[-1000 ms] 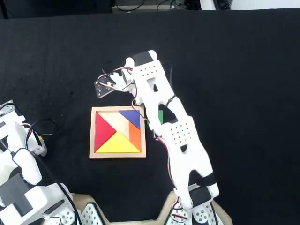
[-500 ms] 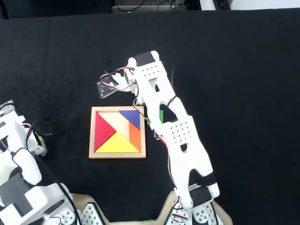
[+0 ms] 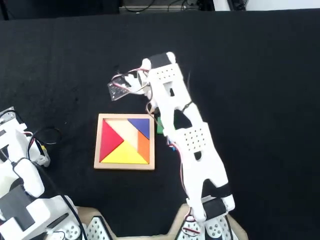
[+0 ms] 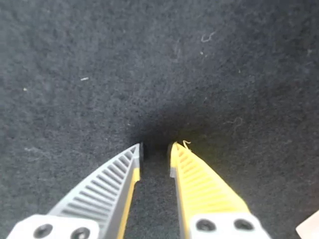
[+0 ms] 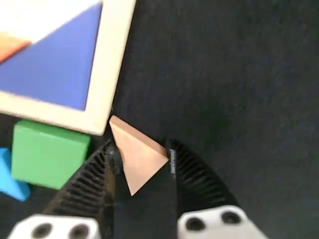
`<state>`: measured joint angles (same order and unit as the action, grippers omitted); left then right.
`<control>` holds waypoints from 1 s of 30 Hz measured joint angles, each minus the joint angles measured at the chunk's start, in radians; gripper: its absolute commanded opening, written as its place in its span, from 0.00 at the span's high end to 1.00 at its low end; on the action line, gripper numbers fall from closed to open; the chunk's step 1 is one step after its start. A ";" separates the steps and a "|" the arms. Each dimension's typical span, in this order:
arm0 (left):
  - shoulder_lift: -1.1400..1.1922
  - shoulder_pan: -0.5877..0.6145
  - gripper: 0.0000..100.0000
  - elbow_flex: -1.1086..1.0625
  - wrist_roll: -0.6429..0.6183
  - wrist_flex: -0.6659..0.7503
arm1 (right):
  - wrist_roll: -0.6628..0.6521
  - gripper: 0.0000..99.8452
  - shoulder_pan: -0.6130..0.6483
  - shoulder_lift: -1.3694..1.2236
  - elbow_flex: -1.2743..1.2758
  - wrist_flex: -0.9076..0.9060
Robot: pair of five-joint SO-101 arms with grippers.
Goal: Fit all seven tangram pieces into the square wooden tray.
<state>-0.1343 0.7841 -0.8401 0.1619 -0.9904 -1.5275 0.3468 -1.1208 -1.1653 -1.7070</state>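
Right pincer [image 5: 140, 153] shifted — wrist view: tan triangle [image 5: 134, 160] clamped.

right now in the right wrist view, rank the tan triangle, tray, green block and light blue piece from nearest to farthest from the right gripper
From the right gripper:
1. tan triangle: clamped in the gripper itself.
2. tray: its corner lies just past the triangle's tip.
3. green block: outside the tray, beside its outer edge.
4. light blue piece: beyond the green block, partly cut off.
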 measured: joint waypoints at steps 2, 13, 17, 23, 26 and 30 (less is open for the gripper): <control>0.000 0.000 0.89 0.000 0.000 0.000 | 0.000 0.99 -0.008 0.000 -0.037 -0.020; 0.000 0.000 0.89 0.000 0.000 0.000 | 0.052 0.99 0.035 0.098 -0.080 -0.023; 0.000 0.000 0.89 0.000 0.000 0.000 | -0.014 0.99 0.107 0.284 0.144 -0.023; 0.000 0.000 0.89 0.000 0.000 0.000 | -0.212 0.99 0.233 0.649 0.703 -0.023; 0.000 0.000 0.89 0.000 0.000 0.000 | -0.295 0.99 0.284 0.773 0.914 -0.023; 0.000 0.000 0.89 0.000 0.000 0.000 | -0.358 0.99 0.334 0.802 0.991 -0.018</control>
<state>-0.1343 0.7841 -0.8401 0.1619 -0.9904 -1.8850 0.6813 -0.3184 -0.1741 -1.7254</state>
